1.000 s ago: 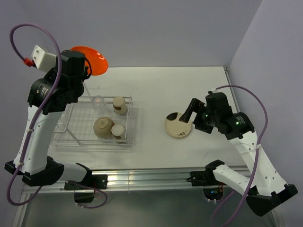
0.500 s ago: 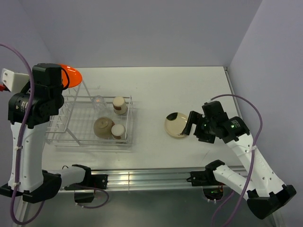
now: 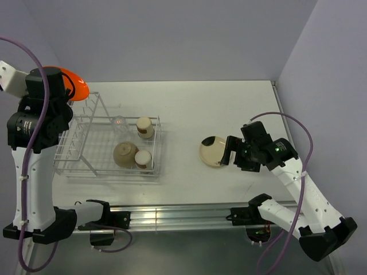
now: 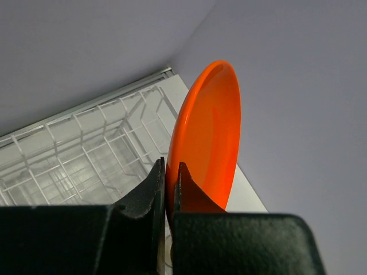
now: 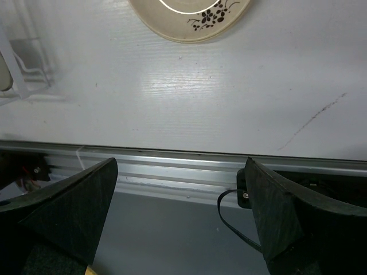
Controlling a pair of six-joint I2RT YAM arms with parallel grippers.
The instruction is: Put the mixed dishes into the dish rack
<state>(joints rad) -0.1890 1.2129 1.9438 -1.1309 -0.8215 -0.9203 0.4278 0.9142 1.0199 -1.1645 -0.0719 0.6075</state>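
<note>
My left gripper (image 3: pixel 62 91) is shut on the rim of the glossy orange plate (image 3: pixel 75 86) (image 4: pixel 209 132), which it holds on edge above the back left corner of the white wire dish rack (image 3: pixel 86 140) (image 4: pixel 86 149). The left gripper (image 4: pixel 170 167) has both jaws pressed against the plate. In the rack's basket sit a cream bowl (image 3: pixel 125 153), two tan cups (image 3: pixel 145 127) (image 3: pixel 143 158) and a small clear glass (image 3: pixel 118 121). The cream shallow dish (image 3: pixel 216 152) (image 5: pixel 189 17) lies on the table. My right gripper (image 3: pixel 231 150) (image 5: pixel 180 166) stands open at the dish's right rim, holding nothing.
The table's near edge carries an aluminium rail (image 3: pixel 183 215) (image 5: pixel 172 172) with both arm bases. Grey walls close the back and right sides. The rack's upright plate slots (image 3: pixel 80 114) stand at its left end, under the plate.
The left arm has swung left with the orange plate, from behind the rack to above its left end. The right gripper has dropped slightly, closer to the dish's right rim.
</note>
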